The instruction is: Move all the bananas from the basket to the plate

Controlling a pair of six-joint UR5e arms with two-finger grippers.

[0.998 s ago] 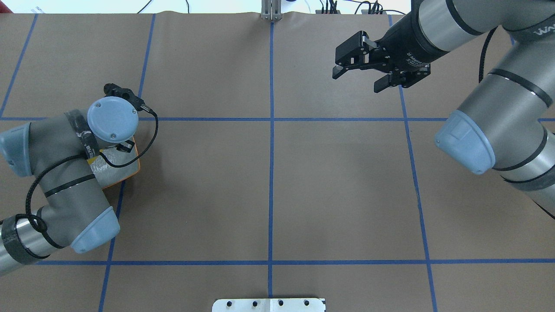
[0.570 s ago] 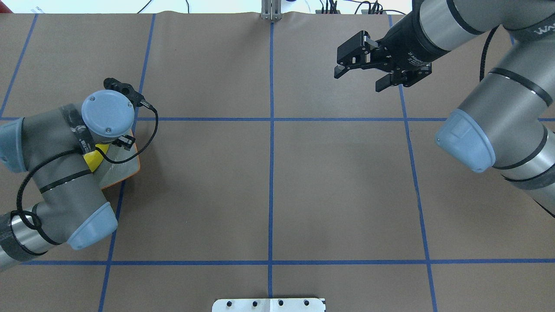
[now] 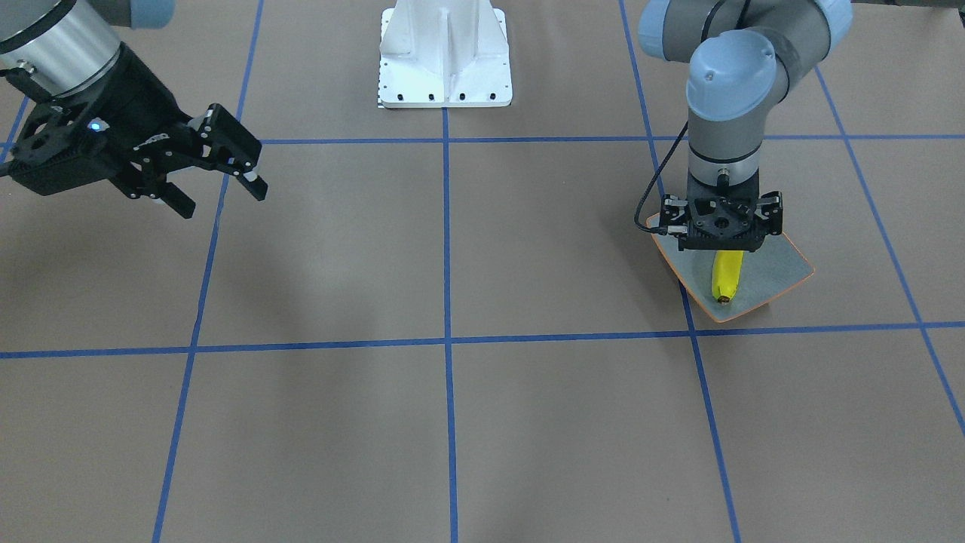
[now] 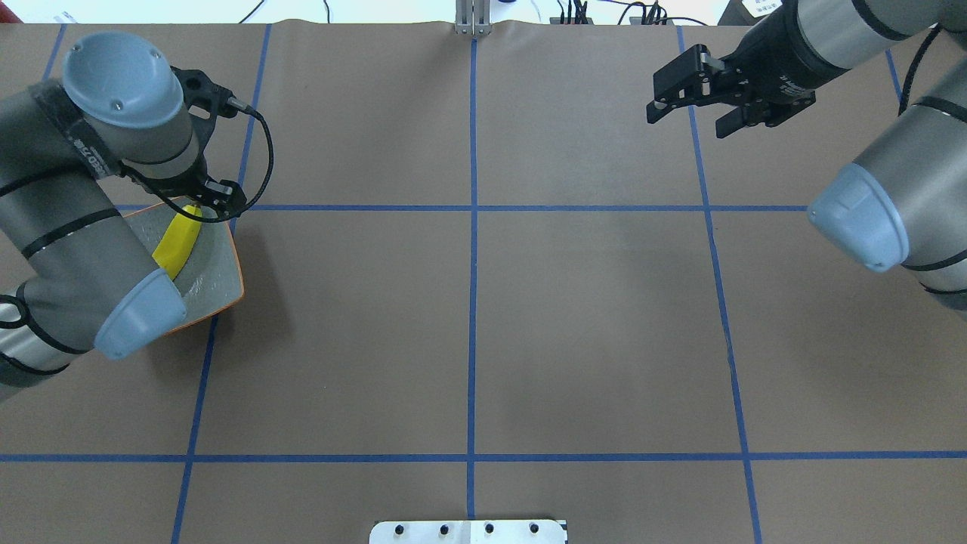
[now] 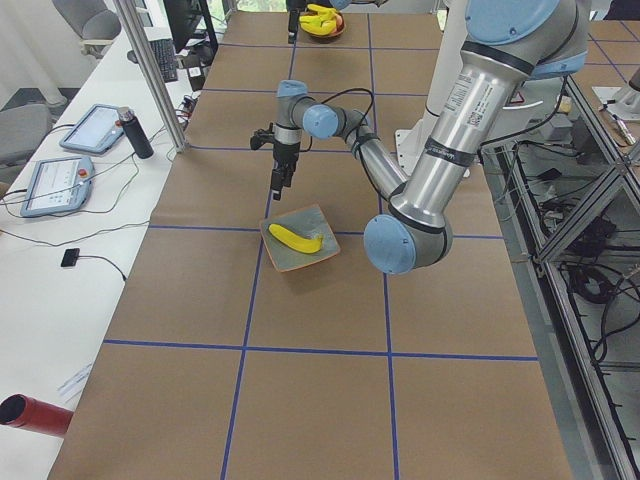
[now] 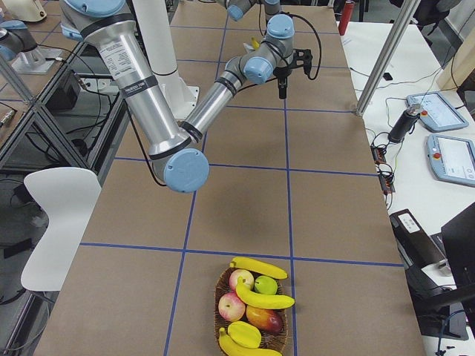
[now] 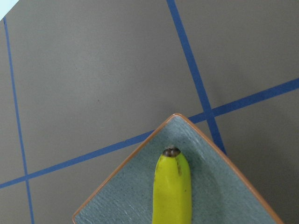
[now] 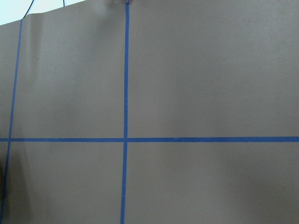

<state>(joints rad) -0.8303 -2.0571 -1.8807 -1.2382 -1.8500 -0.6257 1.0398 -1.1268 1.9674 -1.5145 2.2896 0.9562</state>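
While one banana (image 3: 727, 275) lies on one plate (image 3: 784, 268), right tool (image 3: 222, 200) gapes empty; left tool (image 5: 277, 188), too.

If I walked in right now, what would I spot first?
The bright yellow banana jumps out first. It lies alone on the grey-blue plate at the robot's left side of the brown table, with the left arm over it. Next is the basket at the table's right end, piled with more bananas and red and green fruit. The right gripper hangs in the air, jaws open.
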